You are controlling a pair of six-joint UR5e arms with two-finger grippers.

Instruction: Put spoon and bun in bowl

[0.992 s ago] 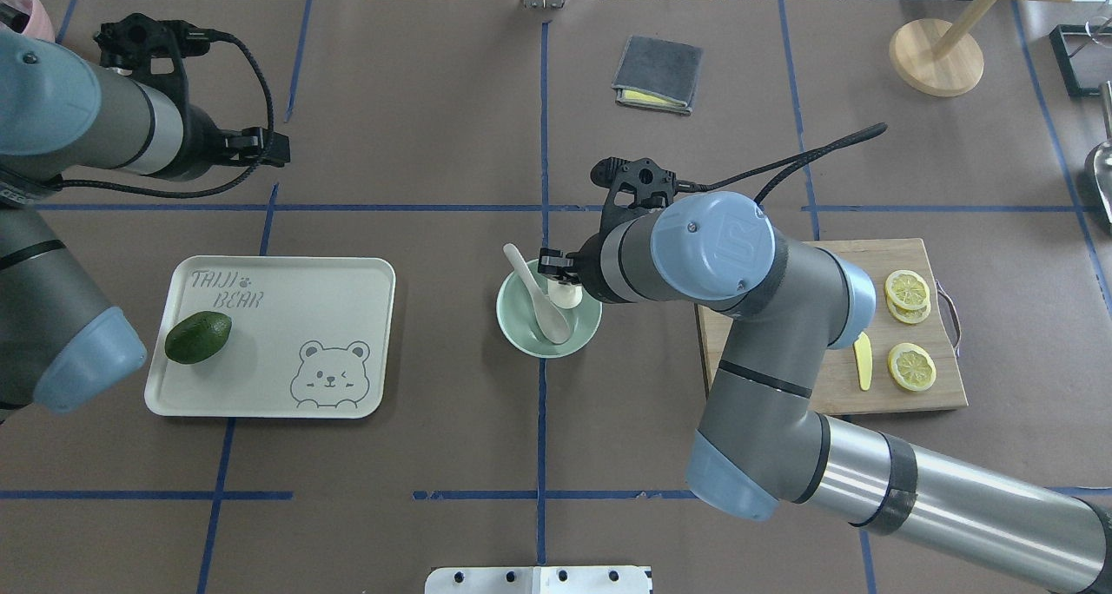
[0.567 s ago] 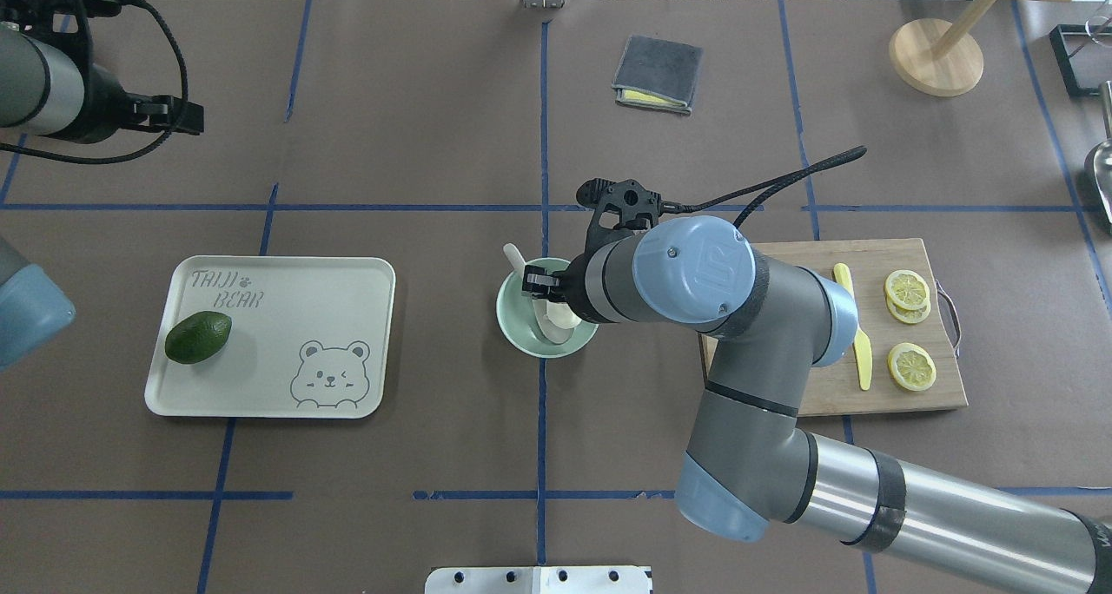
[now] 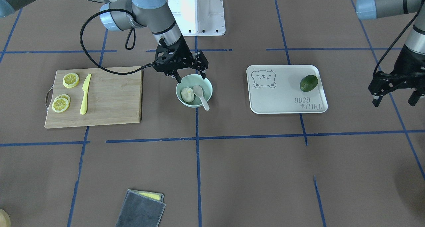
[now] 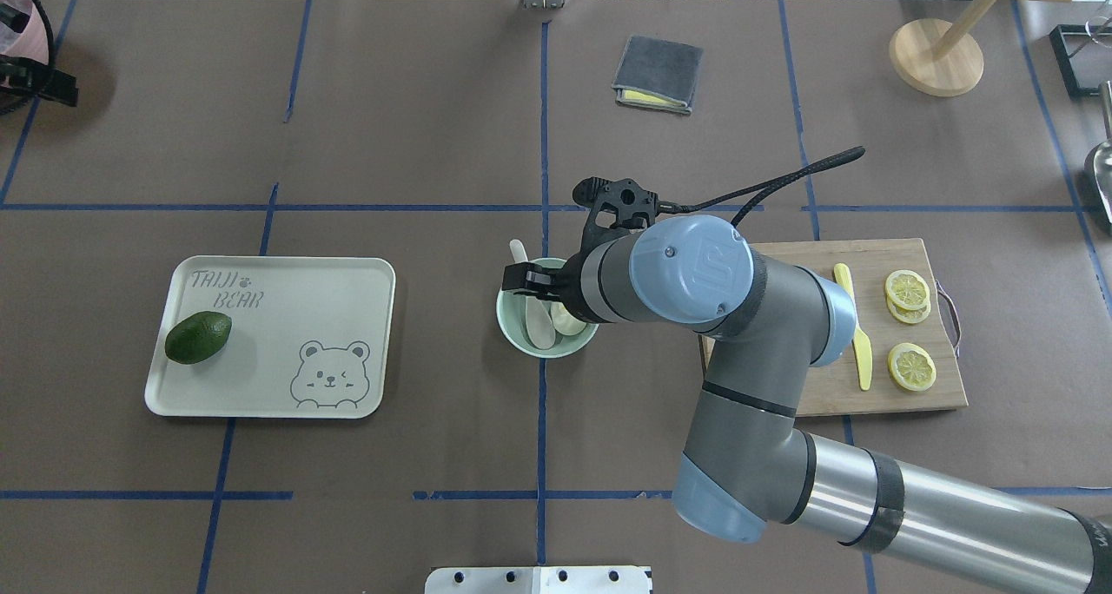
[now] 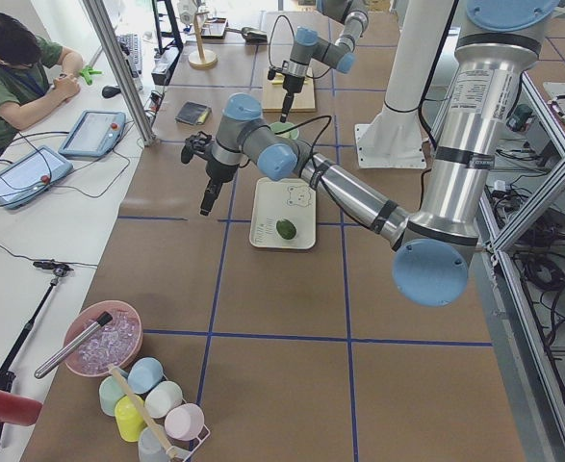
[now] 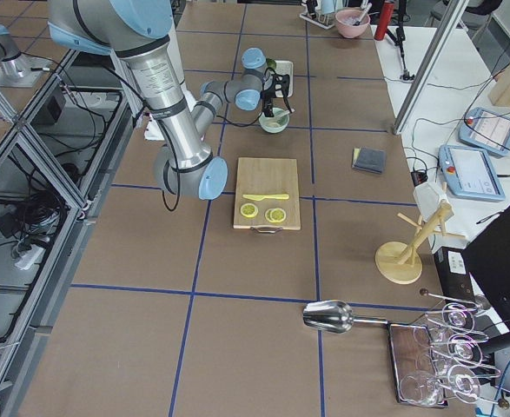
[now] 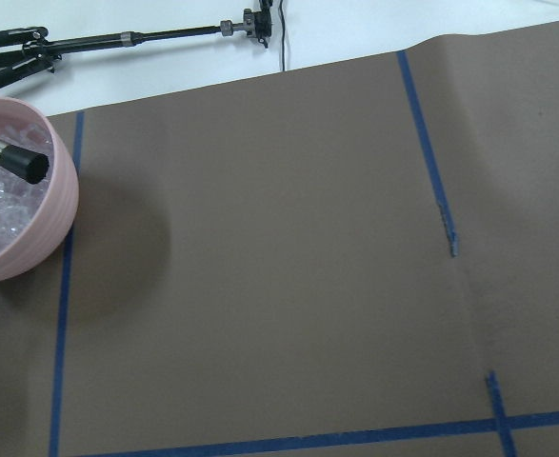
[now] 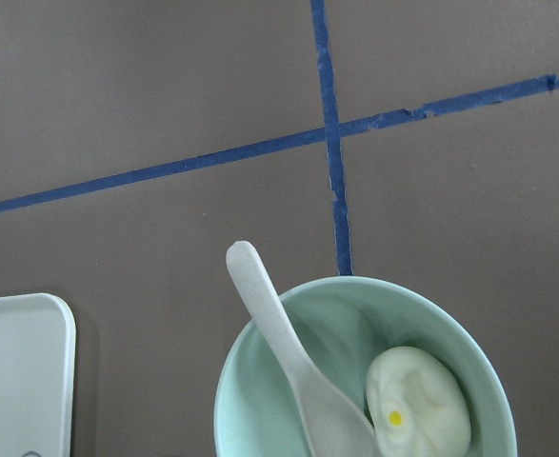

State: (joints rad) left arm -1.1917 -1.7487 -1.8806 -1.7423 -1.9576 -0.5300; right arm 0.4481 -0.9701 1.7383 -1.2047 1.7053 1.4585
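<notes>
**Student:** Since the frame a second earlier, what had moved?

**Tutor:** The spoon was then pinched in the right gripper (image 3: 191, 76) over the bowl (image 3: 210, 87); now it lay inside. The left gripper (image 3: 394, 99) had drawn off toward a table corner.

**Student:** Front-facing view?

**Tutor:** The right gripper stood over the bowl's robot-side rim, its fingers spread and holding nothing. The bun and the scoop of the spoon (image 3: 200, 94) lay side by side in the bowl, and the spoon's handle jutted over the rim. The left gripper hung well apart, beyond the tray (image 3: 282, 101) bearing the avocado (image 3: 308, 83), its fingers likewise spread and empty.

**Student:** Overhead view?

**Tutor:** The right arm covered part of the bowl. The spoon and part of the bun showed within it. Only a scrap of the left gripper showed at the upper left edge.

**Student:** Side views?

**Tutor:** From the left end, the near arm's gripper hung above the table beside the tray. From the right end, the near arm reached to the bowl, beyond the cutting board (image 6: 267, 193). Neither view showed how the fingers stood.

**Student:** Wrist views?

**Tutor:** The left wrist camera saw the brown table, blue tape lines and a pink bowl (image 7: 31, 228) of clear pieces. The right wrist camera looked down into the green bowl. The bun, with its yellow dot, lay beside the spoon's scoop. The handle leaned on the rim and pointed outward.
</notes>
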